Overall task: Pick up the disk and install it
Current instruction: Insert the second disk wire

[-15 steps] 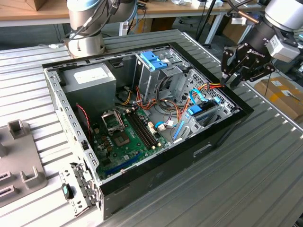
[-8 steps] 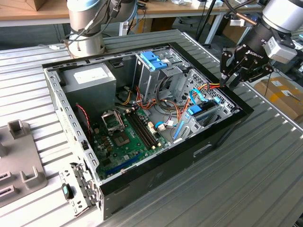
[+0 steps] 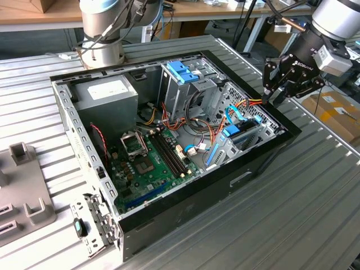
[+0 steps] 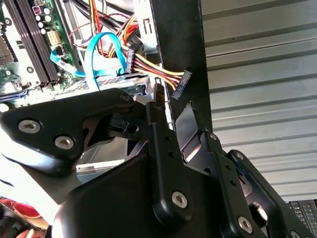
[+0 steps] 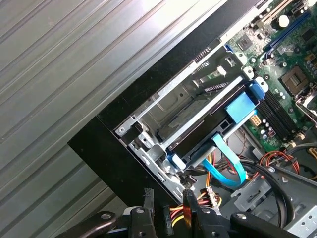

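Gripper (image 3: 277,90) hangs at upper right of the exterior view, over the far corner of the open computer case (image 3: 264,160); its black fingers (image 4: 161,106) stand narrowly apart and hold nothing. White lettering on the gripper body reads ROBOTIQ.

Disk (image 3: 239,134), edged in light-blue rails, sits seated in the drive bay at right centre of the exterior view, just below the gripper and apart from it. In the first wrist view the disk (image 5: 213,130) lies in the metal bay with a blue ribbon cable (image 5: 225,166) looping beside it. Motherboard (image 3: 149,160) fills the case's lower centre. Power supply (image 3: 107,93) carries a white label, text illegible.
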Tool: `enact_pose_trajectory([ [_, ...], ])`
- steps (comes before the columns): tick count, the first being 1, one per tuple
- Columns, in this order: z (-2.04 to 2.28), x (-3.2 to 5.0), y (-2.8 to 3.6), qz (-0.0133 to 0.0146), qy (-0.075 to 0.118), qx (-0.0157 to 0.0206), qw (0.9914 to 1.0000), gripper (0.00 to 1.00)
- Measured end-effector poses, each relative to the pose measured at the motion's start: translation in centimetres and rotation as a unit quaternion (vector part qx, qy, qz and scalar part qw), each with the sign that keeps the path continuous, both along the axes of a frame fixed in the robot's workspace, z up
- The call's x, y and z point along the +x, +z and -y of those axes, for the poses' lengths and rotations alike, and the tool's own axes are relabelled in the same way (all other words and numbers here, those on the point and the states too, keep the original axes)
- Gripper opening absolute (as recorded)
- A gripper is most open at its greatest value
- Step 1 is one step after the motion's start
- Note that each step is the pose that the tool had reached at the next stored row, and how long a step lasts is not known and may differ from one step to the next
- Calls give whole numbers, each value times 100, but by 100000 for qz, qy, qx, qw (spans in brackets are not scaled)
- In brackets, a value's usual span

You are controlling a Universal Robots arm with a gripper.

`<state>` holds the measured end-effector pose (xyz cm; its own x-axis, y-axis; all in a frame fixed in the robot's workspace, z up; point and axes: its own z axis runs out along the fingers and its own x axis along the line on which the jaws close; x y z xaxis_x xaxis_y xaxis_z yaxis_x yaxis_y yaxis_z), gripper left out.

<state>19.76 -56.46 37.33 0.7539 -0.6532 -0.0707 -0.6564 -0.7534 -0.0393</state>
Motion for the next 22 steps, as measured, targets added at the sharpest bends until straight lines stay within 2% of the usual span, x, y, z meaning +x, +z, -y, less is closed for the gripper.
enact_pose_trajectory([
  [1, -26, 3, -10, 2, -3, -6, 100000, 37],
  [4, -66, 19, -34, 12, 17, -5, 100000, 37],
  [7, -69, 20, -43, 90, 47, 81, 100000, 37],
  [9, -69, 20, -50, 467, 70, 145, 99999, 37],
  [12, -69, 20, -57, 1296, 114, 192, 99991, 37],
  [13, -69, 20, -58, 1703, 161, 230, 99985, 37],
  [16, -69, 20, -63, 2590, 396, 359, 99965, 37],
  [17, -69, 20, -65, 2818, 466, 410, 99958, 37],
  [18, -69, 20, -66, 2975, 517, 457, 99953, 37],
  [22, -69, 20, -67, 3016, 530, 482, 99952, 37],
])
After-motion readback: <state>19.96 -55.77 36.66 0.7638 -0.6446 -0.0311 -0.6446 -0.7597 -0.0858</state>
